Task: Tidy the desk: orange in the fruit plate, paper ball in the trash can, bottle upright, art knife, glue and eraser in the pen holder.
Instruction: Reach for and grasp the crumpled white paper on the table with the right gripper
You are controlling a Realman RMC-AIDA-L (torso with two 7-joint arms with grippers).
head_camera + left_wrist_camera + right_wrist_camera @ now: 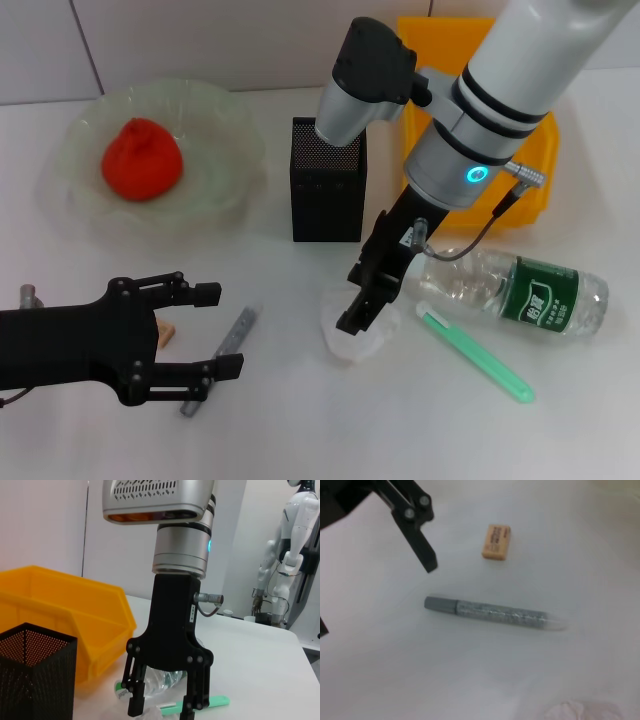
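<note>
The orange (140,160) lies in the translucent fruit plate (225,130) at the back left. My right gripper (366,304) (162,707) stands open over the white paper ball (352,335) (580,711), a finger on each side of it. The bottle (520,290) lies on its side at the right, with the green art knife (475,355) in front of it. Near the front left my left gripper (225,330) is open; the grey glue stick (228,345) (495,614) lies partly under one finger. The eraser (165,331) (496,541) shows partly behind that hand.
A black mesh pen holder (327,190) (35,670) stands at the middle back. The yellow bin (470,60) (60,605) sits behind my right arm. A white humanoid robot (292,550) stands beyond the table's far edge.
</note>
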